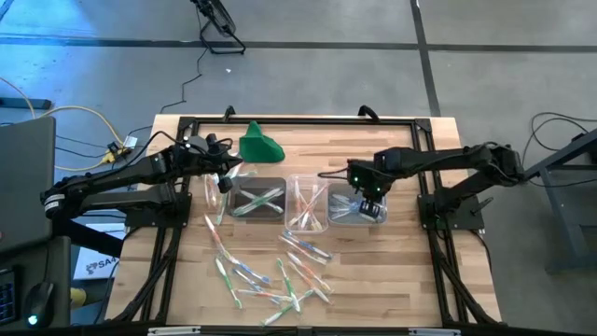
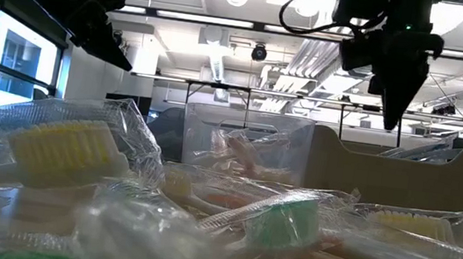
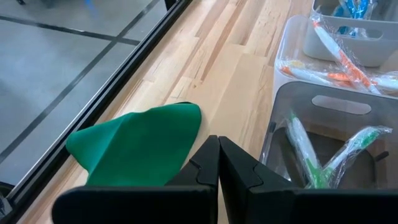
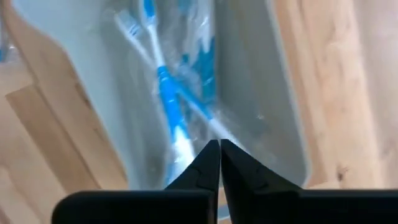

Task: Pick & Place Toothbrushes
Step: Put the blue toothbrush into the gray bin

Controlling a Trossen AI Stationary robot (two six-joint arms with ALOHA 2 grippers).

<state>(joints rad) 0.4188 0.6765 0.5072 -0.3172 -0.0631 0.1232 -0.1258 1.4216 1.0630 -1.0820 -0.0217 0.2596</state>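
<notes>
High view: the pale wooden table (image 1: 392,280) is bordered by a black metal frame, and grey floor lies beyond its far and side edges. The far strip of wood is mostly bare apart from a solid green cloth-like lump (image 1: 258,144) near the far rail; the right part of the table is bare too. The near middle is crowded with loose toothbrushes (image 1: 280,273), thin whitish plastic sticks in clear wrappers with green, orange-pink or blue parts, scattered close together and some crossing.

Three small clear rectangular tubs stand in a row across the middle, just beside one another. The left tub (image 1: 256,198) holds two green-and-white brushes crossed. The middle tub (image 1: 307,207) holds orange-pink ones. The right tub (image 1: 358,208) holds blue-and-white brushes, seen crossed in the right wrist view (image 4: 163,93).

The right gripper (image 1: 371,198) hangs over the right tub, its two dark fingers pressed together with nothing between them; in the right wrist view the tips (image 4: 219,148) meet above the blue brushes. From table height it shows as a dark wedge pointing down (image 2: 397,97), above the tub rims.

The left gripper (image 1: 224,177) sits at the far left corner of the left tub, near the green lump, fingers together and empty (image 3: 219,149).
</notes>
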